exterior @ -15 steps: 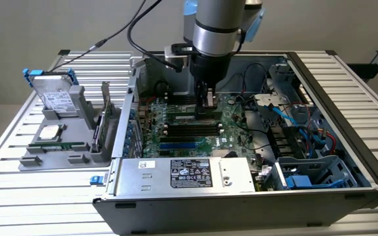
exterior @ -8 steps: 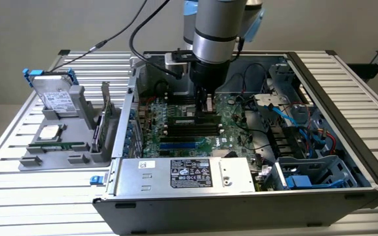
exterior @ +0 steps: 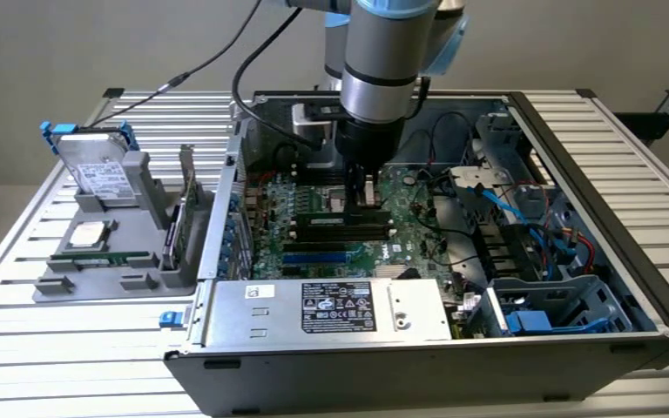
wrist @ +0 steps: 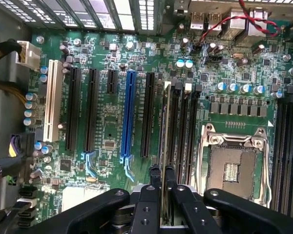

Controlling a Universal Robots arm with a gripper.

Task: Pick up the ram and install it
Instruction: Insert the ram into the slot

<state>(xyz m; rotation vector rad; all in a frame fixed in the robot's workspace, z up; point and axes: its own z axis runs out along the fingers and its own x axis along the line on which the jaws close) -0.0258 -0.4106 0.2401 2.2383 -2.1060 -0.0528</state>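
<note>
One ram stick (wrist: 163, 126) clamped edge-on in our jaws; we see it lined up with the black slots (wrist: 181, 131) beside the socket (wrist: 232, 168).

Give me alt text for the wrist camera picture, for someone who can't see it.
The claw grips the ram edge-on, lined up with the black memory slots of a green motherboard. An empty processor socket lies to one side, a blue slot to the other.

Slatted table (exterior: 67, 348) with case (exterior: 428, 370), grey holder (exterior: 88, 285)
</note>
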